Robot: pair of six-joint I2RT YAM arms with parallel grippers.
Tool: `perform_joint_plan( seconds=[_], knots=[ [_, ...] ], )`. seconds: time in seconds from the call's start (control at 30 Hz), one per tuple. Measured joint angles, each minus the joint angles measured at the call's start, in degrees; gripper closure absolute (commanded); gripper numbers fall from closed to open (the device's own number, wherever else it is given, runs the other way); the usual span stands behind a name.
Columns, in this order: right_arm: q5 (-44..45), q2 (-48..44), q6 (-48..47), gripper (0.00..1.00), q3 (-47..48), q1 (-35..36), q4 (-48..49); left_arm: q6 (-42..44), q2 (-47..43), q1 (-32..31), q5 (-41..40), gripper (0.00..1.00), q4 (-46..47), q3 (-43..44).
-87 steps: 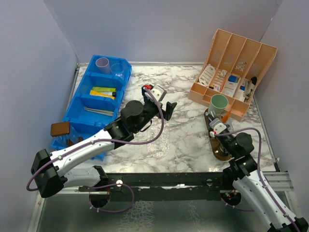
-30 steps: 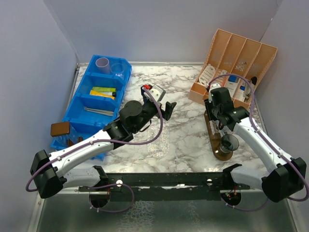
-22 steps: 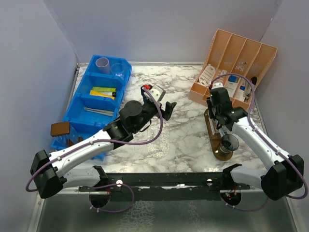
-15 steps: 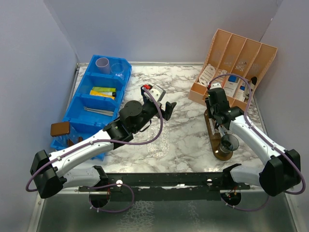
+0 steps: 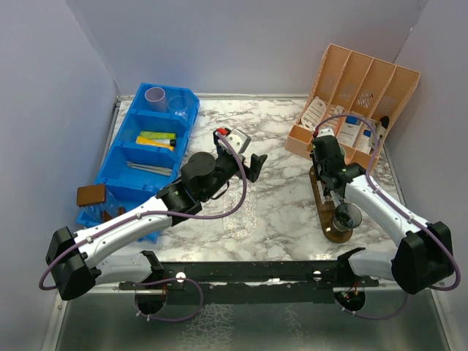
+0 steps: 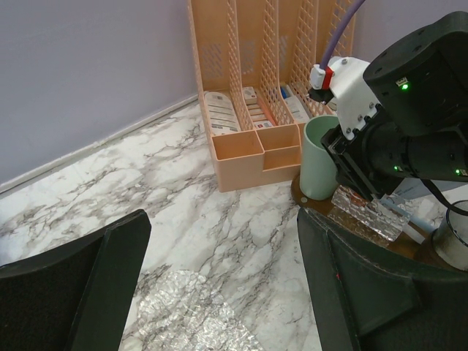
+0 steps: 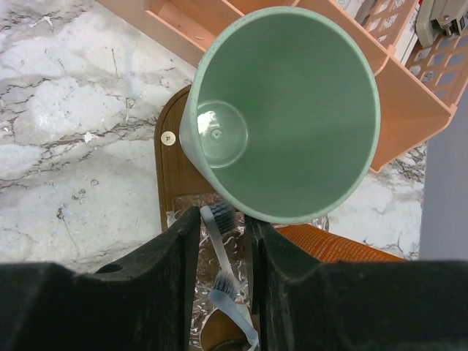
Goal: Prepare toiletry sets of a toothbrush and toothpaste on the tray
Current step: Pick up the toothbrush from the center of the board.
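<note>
Toothbrush (image 7: pixel 219 252) lies between the right end effector (image 7: pixel 221 241) fingers, not yet gripped, just below the mint cup (image 7: pixel 281 110).

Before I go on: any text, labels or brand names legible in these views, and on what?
None can be read.
Packets in the peach organizer: print too small and blurred.
Green and yellow tubes in the blue bin: print too small.
Mint green cup: no marking.
</note>
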Motion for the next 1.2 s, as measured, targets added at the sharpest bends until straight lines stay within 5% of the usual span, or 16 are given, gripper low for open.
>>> perform_joint_plan(
  seconds=[0.7, 1.2],
  knots=[
    [-1.64, -0.28, -1.44, 0.82, -1.03, 0.0, 1.53, 0.0, 0.0, 0.0, 0.0, 0.15, -0.02, 0.0],
    [-14.47, -12.98, -13.42, 0.89, -3.61, 0.0, 7.91, 0.0, 0.0, 0.0, 0.0, 0.15, 0.0, 0.0]
  ],
)
